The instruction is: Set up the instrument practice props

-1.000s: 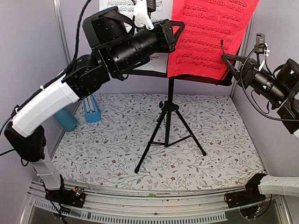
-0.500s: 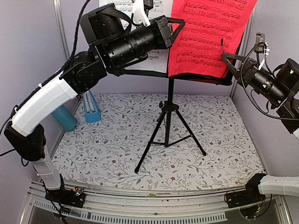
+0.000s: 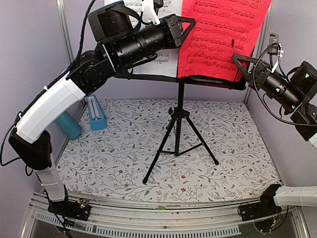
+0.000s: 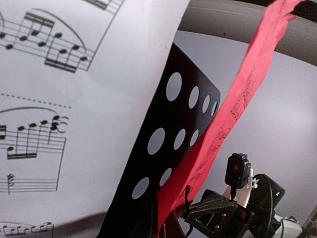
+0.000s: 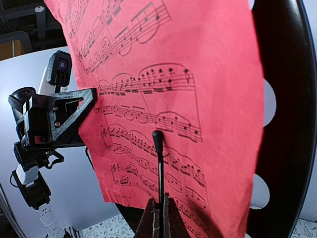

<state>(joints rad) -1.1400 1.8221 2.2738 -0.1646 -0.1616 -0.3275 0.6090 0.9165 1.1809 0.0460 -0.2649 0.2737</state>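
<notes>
Change: the left arm has lifted a little and its forearm now points more steeply at the top of the stand; the right end effector (image 3: 237, 60) has crept slightly up and toward the red sheet, which has shifted a touch with it.
Music stand: the black tripod music stand (image 3: 177, 129) stands upright at mid worktop (image 3: 237, 163), its perforated desk (image 4: 173, 134) raised toward the back wall.
White sheet of music: the white sheet of music (image 3: 166, 64) rests on the left half of the desk, partly hidden by the left arm.
Red sheet of music: the red sheet of music (image 3: 218, 34) rests on the right half, its left edge overlapping the desk's middle.
Metronome: the small blue metronome (image 3: 96, 114) stands at the far left of the worktop, just beside a teal cup (image 3: 69, 126).
Left end effector: the left end effector (image 3: 187, 24) is closed, high up where the two sheets meet; whether it pinches paper cannot be told.
Right end effector: closed, with a thin black rod (image 5: 159, 163) rising from between its fingers across the face of the red sheet, probably the stand's page retainer.
Handling: both sheets look light, limp and easily creased, so take them by an edge with a gentle pinch; the stand seems stiff but top-heavy and tippable; the rod seems springy.
Relation: the red sheet lies directly behind the right end effector's rod; the white sheet fills the left part of the left wrist view at close range.
</notes>
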